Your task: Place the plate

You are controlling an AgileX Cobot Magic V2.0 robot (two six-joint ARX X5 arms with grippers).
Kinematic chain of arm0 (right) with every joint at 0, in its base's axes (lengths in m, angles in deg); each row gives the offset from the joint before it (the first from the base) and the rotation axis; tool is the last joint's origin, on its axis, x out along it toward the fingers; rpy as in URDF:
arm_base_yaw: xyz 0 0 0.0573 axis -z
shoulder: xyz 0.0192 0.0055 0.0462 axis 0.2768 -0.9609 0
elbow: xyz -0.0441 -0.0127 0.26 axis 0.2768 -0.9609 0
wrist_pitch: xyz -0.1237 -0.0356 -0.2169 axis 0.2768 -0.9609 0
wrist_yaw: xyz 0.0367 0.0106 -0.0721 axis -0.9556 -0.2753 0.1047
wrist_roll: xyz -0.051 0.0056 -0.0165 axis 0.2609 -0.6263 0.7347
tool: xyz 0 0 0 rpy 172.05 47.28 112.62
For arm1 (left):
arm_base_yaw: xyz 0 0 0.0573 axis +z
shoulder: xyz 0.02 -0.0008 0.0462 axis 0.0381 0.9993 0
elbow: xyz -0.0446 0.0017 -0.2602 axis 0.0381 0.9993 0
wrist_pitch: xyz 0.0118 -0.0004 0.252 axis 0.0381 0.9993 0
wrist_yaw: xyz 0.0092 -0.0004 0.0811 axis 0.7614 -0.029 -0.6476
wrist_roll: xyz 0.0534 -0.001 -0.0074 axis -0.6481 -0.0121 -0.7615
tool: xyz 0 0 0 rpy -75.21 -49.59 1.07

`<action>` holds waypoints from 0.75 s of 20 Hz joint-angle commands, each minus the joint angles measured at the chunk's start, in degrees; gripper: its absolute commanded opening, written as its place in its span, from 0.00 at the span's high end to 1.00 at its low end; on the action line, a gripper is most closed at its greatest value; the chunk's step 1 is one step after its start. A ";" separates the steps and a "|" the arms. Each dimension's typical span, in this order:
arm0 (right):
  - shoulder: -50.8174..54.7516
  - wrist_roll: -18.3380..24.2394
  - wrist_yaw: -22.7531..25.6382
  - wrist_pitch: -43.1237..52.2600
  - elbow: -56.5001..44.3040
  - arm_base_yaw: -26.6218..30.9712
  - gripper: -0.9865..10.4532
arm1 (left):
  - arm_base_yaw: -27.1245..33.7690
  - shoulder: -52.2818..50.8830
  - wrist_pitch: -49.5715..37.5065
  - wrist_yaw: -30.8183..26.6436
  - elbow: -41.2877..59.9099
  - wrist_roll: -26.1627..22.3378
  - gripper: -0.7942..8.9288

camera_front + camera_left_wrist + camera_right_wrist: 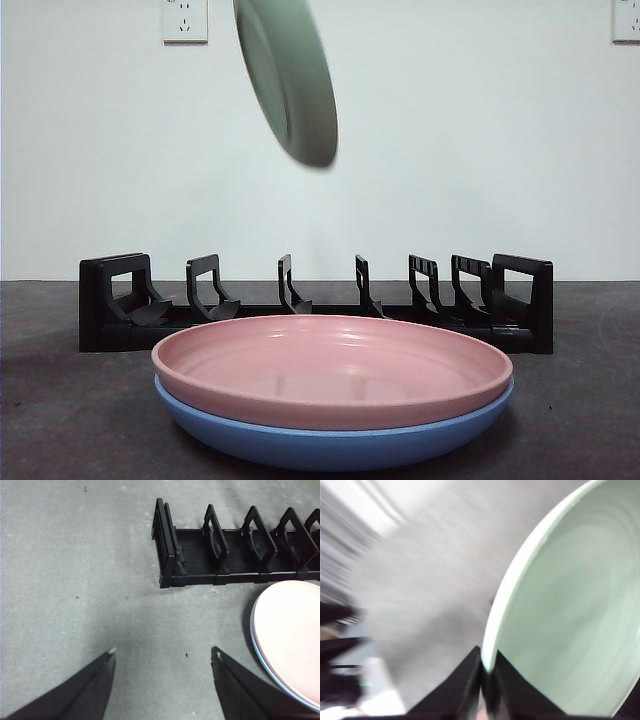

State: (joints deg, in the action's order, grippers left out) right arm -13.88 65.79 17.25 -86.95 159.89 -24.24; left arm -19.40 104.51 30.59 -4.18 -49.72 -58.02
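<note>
High above the black dish rack (pixel 316 305), a pale green plate (pixel 290 75) hangs nearly on edge, tilted, with its upper part cut off by the frame in the front view. The right gripper (pixel 487 672) has its two jaws pinched together on the plate's rim, as the right wrist view shows. The left gripper (pixel 162 655) waits over bare grey table (pixel 75 580) with its jaws spread apart and nothing between them, just beside the end of the rack and the stacked plates.

Risks, as judgements: the grip is a thin pinch on the rim alone, so the plate could swing or slip out if the arm moves sharply. The plate's tilt does not match the upright dividers, so it may strike a divider and skid rather than seat in a slot. A drop would likely land on the pink plate (pixel 333 365) nested in the blue plate (pixel 330 440), which lie just in front of the rack.

Limits of view: the right arm itself is not visible in the front view. The right wrist view is streaked with motion blur, so its background is unreadable; the dark shapes at one edge are possibly the rack. Which slot lies under the plate cannot be told.
</note>
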 commanded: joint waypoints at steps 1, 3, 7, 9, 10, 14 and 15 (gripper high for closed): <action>3.67 0.55 -2.60 5.75 -2.54 -2.27 0.91 | -0.11 0.04 -0.57 -0.37 -0.81 -0.09 0.60; 10.54 0.55 -1.70 14.95 -11.80 -4.66 0.91 | -0.11 0.04 -0.55 -0.37 -0.81 -0.09 0.60; 25.53 0.39 3.52 35.76 -36.83 -10.58 0.91 | -0.11 0.04 -0.48 -0.37 -0.81 -0.07 0.60; 31.71 -0.04 6.03 43.43 -47.32 -14.34 0.91 | -0.11 0.04 -0.48 -0.37 -0.81 0.28 0.60; 34.36 -0.15 7.85 46.21 -51.54 -16.50 0.91 | -0.11 0.04 -0.48 -0.37 -0.81 0.74 0.60; 39.78 3.19 19.32 45.13 -60.52 -26.29 0.91 | -0.11 0.04 -0.48 -0.35 -0.81 1.18 0.60; 39.78 6.23 22.16 41.66 -60.76 -28.65 0.91 | -0.13 0.04 -0.46 -0.35 -0.81 1.22 0.60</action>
State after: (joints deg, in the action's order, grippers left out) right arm 26.08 68.63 38.80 -46.17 98.54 -52.16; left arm -19.40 104.51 30.59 -4.18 -49.72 -57.01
